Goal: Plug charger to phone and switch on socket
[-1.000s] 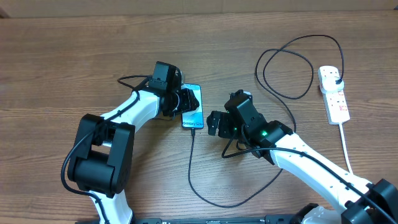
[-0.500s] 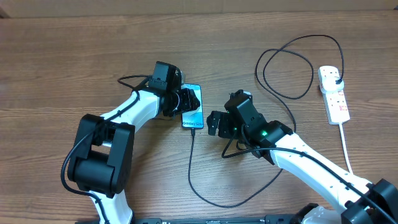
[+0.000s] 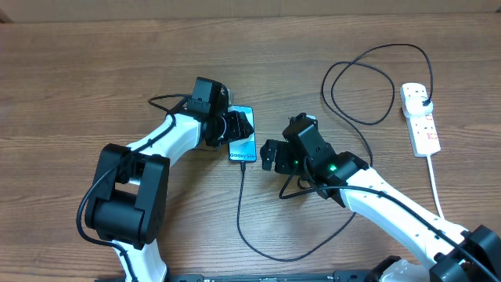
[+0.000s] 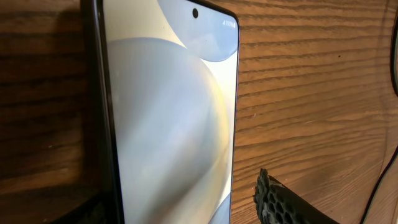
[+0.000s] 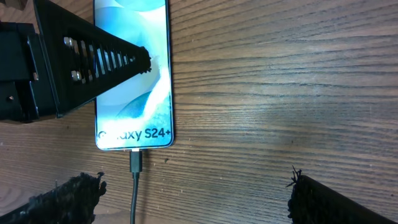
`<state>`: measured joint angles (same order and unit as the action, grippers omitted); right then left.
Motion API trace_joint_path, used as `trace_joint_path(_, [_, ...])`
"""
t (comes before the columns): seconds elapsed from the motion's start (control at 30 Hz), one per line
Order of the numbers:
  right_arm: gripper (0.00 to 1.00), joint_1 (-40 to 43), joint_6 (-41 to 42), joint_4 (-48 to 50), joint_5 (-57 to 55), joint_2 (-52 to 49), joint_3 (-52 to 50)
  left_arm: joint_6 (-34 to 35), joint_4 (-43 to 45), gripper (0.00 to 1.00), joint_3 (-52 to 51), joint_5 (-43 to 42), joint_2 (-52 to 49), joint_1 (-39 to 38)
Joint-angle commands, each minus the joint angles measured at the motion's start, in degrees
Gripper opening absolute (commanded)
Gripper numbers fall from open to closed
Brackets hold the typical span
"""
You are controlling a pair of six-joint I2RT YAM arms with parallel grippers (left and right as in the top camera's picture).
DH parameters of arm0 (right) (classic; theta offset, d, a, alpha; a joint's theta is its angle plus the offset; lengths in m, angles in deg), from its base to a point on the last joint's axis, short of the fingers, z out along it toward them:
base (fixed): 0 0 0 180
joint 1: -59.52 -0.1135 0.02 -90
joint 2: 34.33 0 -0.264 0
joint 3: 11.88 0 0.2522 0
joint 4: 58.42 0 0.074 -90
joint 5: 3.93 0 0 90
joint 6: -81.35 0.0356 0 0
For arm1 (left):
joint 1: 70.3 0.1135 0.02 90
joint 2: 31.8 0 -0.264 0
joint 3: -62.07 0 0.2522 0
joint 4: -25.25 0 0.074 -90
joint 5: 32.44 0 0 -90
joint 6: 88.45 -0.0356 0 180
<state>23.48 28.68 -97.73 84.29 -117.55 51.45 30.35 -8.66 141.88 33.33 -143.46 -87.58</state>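
Left arm (image 3: 168, 137) rises from the near edge and bends rightward at the wrist; the left gripper (image 3: 235, 125) points right, fingers (image 4: 283, 202) parted. Right arm (image 3: 391, 207) runs diagonally from lower right toward centre; the right gripper (image 3: 268, 155) faces left, fingers (image 5: 68, 198) spread wide.

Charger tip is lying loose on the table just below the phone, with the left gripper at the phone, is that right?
Not quite. The right wrist view shows the charger tip seated in the bottom edge of the phone, not lying loose. The left gripper is at the phone, as you said.
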Motion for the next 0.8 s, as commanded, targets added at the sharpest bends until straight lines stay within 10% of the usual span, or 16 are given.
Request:
trace_joint_path(0.0, [1.00,0.1,0.2,0.1,-0.7,0.9,1.2,0.0,-0.4,0.64,-0.3,1.8,-0.8,-0.4])
trace_joint_path(0.77, [1.00,0.1,0.2,0.2,-0.7,0.9,1.2,0.0,-0.4,0.68,-0.3,1.8,-0.8,-0.4])
